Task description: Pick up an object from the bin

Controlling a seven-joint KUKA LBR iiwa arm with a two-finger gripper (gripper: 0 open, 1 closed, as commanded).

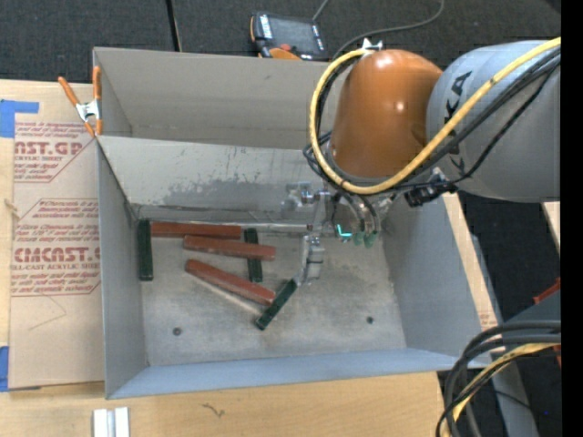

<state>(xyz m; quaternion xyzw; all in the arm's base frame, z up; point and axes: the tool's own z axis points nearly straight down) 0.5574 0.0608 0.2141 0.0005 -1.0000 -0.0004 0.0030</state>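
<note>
My gripper [311, 267] hangs low in the middle of the bin, just right of the loose bars. Closest to it is a short dark green bar [275, 304], lying at a slant just below and left of the tip. A reddish-brown bar [230, 281] lies left of that, its right end close to the green bar. Nothing shows between the gripper and either bar that would count as a hold.
Further left lie a second brown bar [221, 245] crossed by a small dark green piece [252, 249], a third brown bar [196, 231] along the back wall, and an upright dark green bar [144, 250] at the left wall. The arm's orange cover overhangs the right back.
</note>
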